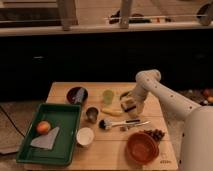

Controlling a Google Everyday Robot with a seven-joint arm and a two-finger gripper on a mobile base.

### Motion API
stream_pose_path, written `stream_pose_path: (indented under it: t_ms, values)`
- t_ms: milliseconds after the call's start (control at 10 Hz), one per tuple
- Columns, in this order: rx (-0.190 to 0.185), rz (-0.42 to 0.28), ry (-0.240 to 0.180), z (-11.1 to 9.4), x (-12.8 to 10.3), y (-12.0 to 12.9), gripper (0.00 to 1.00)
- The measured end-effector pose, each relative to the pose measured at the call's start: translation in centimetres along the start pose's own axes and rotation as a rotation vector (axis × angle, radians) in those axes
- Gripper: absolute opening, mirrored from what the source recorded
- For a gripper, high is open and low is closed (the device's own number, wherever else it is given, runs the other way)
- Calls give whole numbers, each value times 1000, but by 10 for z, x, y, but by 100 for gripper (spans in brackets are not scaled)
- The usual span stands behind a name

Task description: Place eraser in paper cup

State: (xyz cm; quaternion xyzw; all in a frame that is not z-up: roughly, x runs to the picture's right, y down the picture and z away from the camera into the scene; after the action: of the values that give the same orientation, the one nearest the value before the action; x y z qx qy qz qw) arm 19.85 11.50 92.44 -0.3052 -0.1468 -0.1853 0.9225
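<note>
Hovering on the eraser, the gripper is right of centre on the table; open or closed, can't tell. Eraser lies just right of the yellow banana piece. Likely light, stiff, grippy, not fragile: pinch across the short sides, mid-length. Paper cup is well apart, front-left beside the green tray. Metal cup and brush lie between; carry above them.
</note>
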Motion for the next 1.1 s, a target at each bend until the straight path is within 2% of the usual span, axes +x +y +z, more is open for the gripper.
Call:
stream_pose_path:
  t_ms: [300,600,800,1100]
  values:
    - [-20,0,-12,8,0,-1,27]
    - [-28,-12,-13,3,1,3,1]
    - [-14,-26,-11,-11,-1,2,0]
    - [21,-60,2,-46,-5,3,0]
